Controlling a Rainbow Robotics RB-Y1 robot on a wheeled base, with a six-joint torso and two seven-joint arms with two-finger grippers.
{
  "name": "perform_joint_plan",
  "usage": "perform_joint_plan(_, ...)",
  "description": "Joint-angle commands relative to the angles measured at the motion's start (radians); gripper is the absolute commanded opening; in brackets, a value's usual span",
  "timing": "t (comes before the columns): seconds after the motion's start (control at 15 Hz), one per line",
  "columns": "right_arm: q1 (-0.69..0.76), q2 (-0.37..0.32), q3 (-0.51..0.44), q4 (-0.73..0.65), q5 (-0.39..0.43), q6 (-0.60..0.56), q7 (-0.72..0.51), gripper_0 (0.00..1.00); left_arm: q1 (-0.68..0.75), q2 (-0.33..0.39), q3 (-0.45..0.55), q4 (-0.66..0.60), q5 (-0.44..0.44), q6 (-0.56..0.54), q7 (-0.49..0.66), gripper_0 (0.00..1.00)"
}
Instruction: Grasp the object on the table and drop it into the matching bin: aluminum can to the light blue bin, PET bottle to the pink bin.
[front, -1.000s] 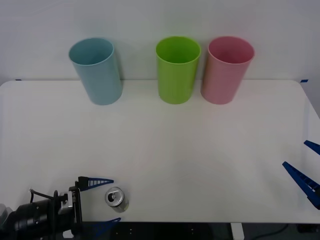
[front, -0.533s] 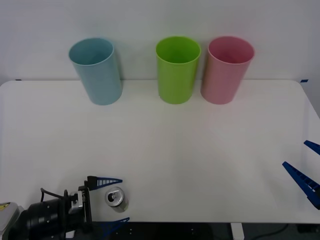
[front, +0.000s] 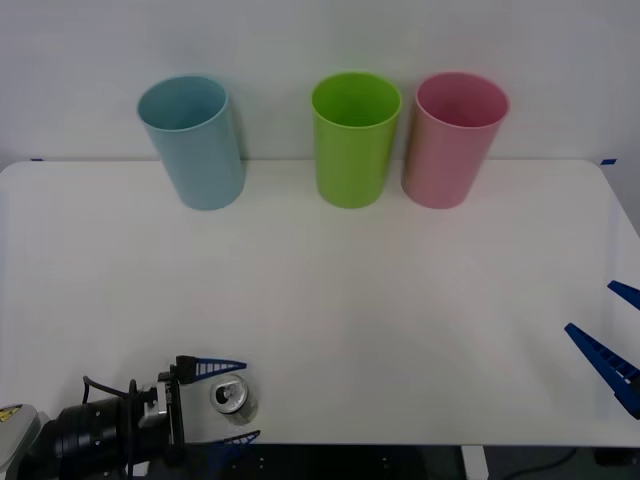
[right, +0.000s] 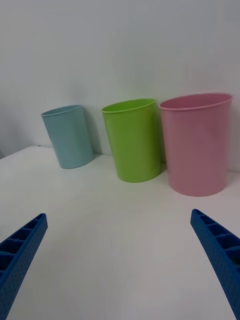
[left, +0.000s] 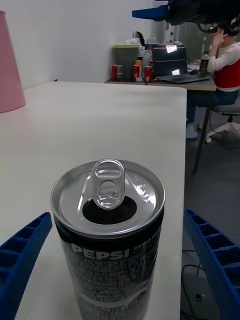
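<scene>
At the tabletop's (front: 330, 300) near left edge, the left hand (front: 224, 402) straddles the upright aluminum can (front: 232, 398), fingers spread; gripping, carrying to the light blue bin (front: 193, 142) remain.

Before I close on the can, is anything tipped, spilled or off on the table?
Nothing spilled or tipped. The can stands upright, already opened, near the table front edge, between the open left gripper's fingers. The blue bin, green bin and pink bin stand upright.
</scene>
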Motion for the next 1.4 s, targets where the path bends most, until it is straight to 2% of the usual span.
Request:
perform_joint_plan(0.07, 0.0, 0.0, 0.0, 0.0, 0.0, 0.0, 0.0, 1.0, 0.0, 0.0, 0.0, 0.0, 0.002, 0.003, -0.005, 0.0)
perform_joint_plan(0.67, 0.0, 0.0, 0.0, 0.0, 0.0, 0.0, 0.0, 1.0, -0.012, 0.0, 0.0, 0.0, 0.008, 0.023, -0.004, 0.0)
perform_joint_plan(0.93, 0.0, 0.0, 0.0, 0.0, 0.0, 0.0, 0.0, 1.0, -0.02, 0.0, 0.011, -0.002, 0.065, 0.066, -0.002, 0.0)
perform_joint_plan(1.4, 0.0, 0.0, 0.0, 0.0, 0.0, 0.0, 0.0, 1.0, -0.041, -0.001, 0.132, -0.002, 0.107, 0.08, 0.031, 0.0)
